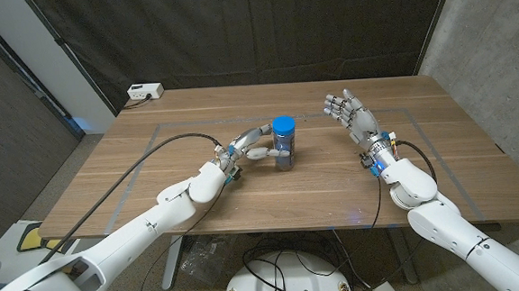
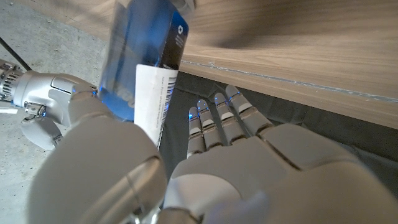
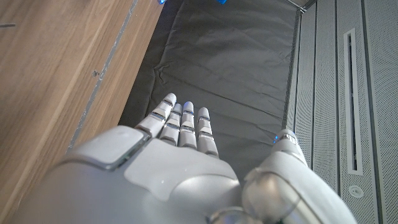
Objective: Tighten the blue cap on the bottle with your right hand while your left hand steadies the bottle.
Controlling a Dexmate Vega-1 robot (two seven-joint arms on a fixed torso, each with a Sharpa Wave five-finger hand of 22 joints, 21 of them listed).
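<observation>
Bottle [image 1: 284, 153] stands upright on the wooden counter [image 1: 198, 167], near its middle, with the blue cap [image 1: 283, 125] on top. The left hand [image 1: 252, 144] is right beside the bottle and its fingers reach around it, but the bottle is not yet in the grip of this hand. In the left wrist view the bottle [image 2: 146, 59] shows close up, blue with a white label, between the thumb and the other fingers [image 2: 217, 121] of the left hand [image 2: 205, 168].

The right hand [image 1: 352, 113] is up in the air, well apart from the bottle, on the side away from the left hand. Its fingers are spread wide and it holds nothing. In the right wrist view the right hand [image 3: 168, 168] has its fingers [image 3: 183, 124] stretched out straight, with the counter [image 3: 56, 81] next to it.

The counter is light brown wood with a thin pale line [image 1: 151, 139] marked on it like a big box, running past both hands. A black cable [image 1: 165, 144] lies on the wood behind the left hand. A small white box [image 1: 145, 92] sits at the far corner of the counter, well beyond the left hand. A dark curtain [image 1: 234, 30] hangs behind the counter. A grey wall [image 1: 496, 32] is past the right hand.
</observation>
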